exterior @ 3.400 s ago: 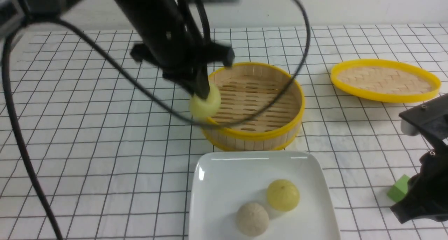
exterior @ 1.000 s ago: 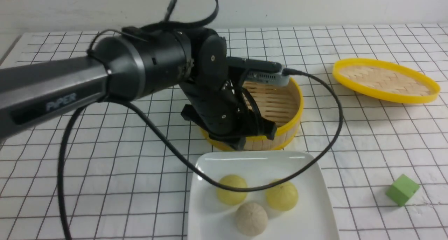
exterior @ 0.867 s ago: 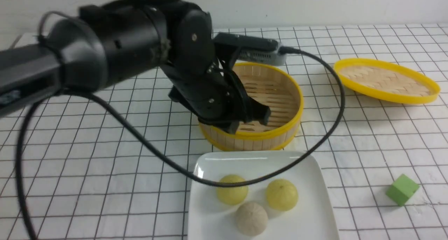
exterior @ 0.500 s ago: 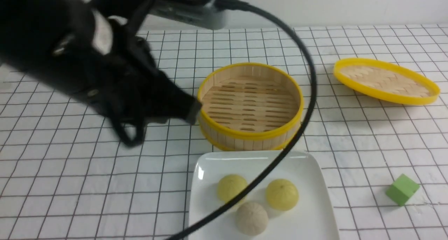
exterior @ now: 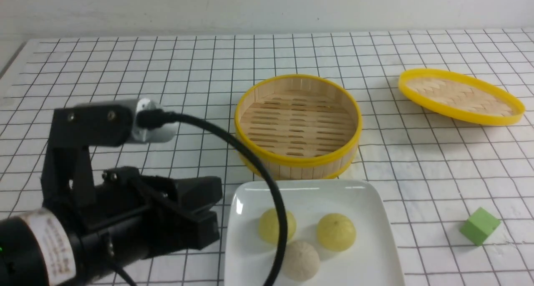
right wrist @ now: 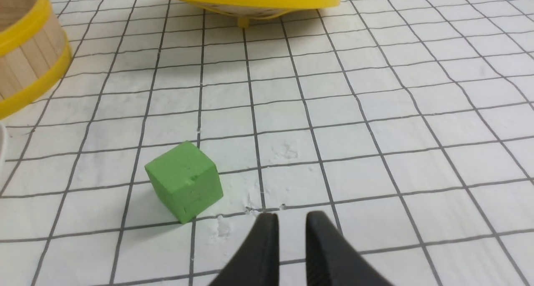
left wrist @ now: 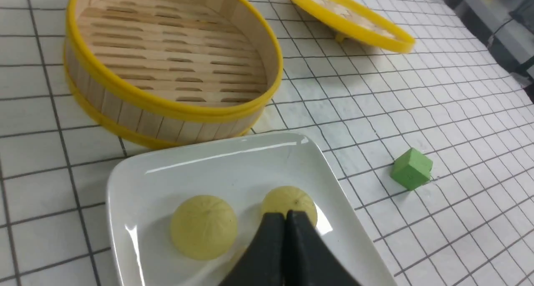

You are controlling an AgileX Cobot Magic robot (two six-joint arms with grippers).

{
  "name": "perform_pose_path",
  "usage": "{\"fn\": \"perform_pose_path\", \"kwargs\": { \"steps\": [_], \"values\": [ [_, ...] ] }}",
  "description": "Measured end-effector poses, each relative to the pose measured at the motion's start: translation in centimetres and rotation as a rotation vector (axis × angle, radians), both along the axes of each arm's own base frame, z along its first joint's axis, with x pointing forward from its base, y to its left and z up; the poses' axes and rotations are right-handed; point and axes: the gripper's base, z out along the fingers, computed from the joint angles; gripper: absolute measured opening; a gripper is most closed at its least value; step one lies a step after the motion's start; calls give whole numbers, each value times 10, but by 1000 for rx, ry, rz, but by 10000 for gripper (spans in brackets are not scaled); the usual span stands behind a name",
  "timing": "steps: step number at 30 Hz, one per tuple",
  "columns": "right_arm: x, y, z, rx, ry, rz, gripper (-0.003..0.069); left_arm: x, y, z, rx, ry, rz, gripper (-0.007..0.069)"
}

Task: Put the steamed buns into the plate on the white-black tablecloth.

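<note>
Back and down comes the left arm since half a second ago, off the steamer basket's side and now low at the near left of the bench, its left pincer (exterior: 208, 206) just beside the plate's left edge; in the left wrist view the left pincer (left wrist: 286, 214) has its two black tips pressed together with nothing between them, hanging over the plate. That glossy white plate (exterior: 358, 194) sits on the white-black tablecloth (exterior: 125, 69) at the near centre, and both steamed buns (exterior: 336, 231) are in it, side by side, one partly crossed by the arm's black cable (exterior: 267, 173), with a beige-grey bun (exterior: 300, 260) nearer the camera and touching or nearly touching them. Just behind the plate stands the steamer basket (exterior: 298, 160), yellow-rimmed, its slatted floor bare. Further right, the woven lid (exterior: 460, 95) lies well apart at the far right, tilted on its rim. Nearer, a small green cube (exterior: 479, 226) rests on the cloth, well clear of the plate. Over in the right wrist view, the right pincer (right wrist: 291, 219) hangs close to that cube with its tips narrowly parted, gripping nothing.
</note>
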Motion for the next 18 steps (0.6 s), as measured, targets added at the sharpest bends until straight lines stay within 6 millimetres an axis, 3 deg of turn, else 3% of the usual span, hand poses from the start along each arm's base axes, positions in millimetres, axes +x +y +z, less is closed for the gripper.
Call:
{"fn": "perform_pose_path", "kwargs": {
  "steps": [5, 14, 18],
  "values": [
    [0, 0, 0, 0, 0, 0, 125, -1, 1, -22, 53, 47, -2, 17],
    [0, 0, 0, 0, 0, 0, 137, -4, 8, -40, 117, 52, -4, 23],
    [0, 0, 0, 0, 0, 0, 145, -14, 47, -55, 99, -30, 113, 31]
  ]
}}
